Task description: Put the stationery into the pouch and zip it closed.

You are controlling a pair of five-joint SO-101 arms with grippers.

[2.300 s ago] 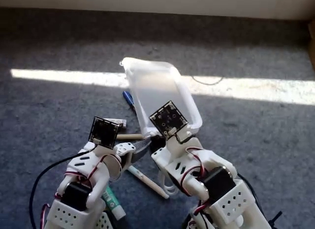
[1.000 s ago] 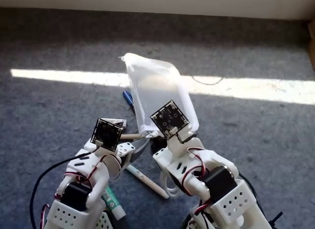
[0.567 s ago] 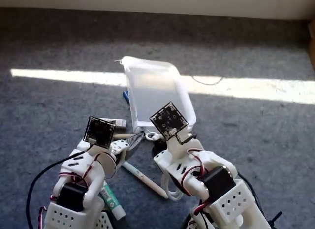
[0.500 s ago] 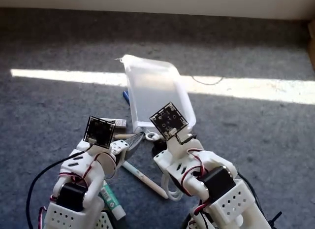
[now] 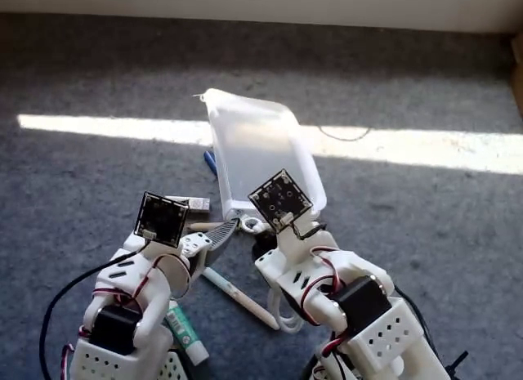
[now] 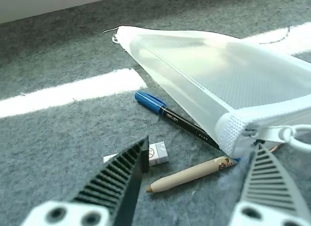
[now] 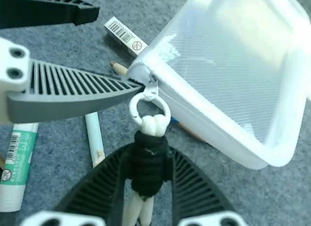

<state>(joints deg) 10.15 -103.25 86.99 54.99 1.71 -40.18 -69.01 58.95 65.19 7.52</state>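
The translucent white pouch lies on the carpet, its zipper end raised toward the arms. My right gripper is shut on the black cord knotted to the zipper pull ring; in the high view it sits at the pouch's near corner. My left gripper stands open just left of that corner, one finger touching it. Beside the pouch lie a blue pen, an eraser and a beige pencil. A white pen and a glue stick lie between the arms.
Grey carpet covers the floor, with a bright strip of sunlight across it. A thin cable lies right of the pouch. A pale wall runs along the back.
The pouch's near end, raised a second ago, is still held up, only a little lower. My left arm has moved slightly to the left, still at the pouch corner. The right gripper keeps its hold.
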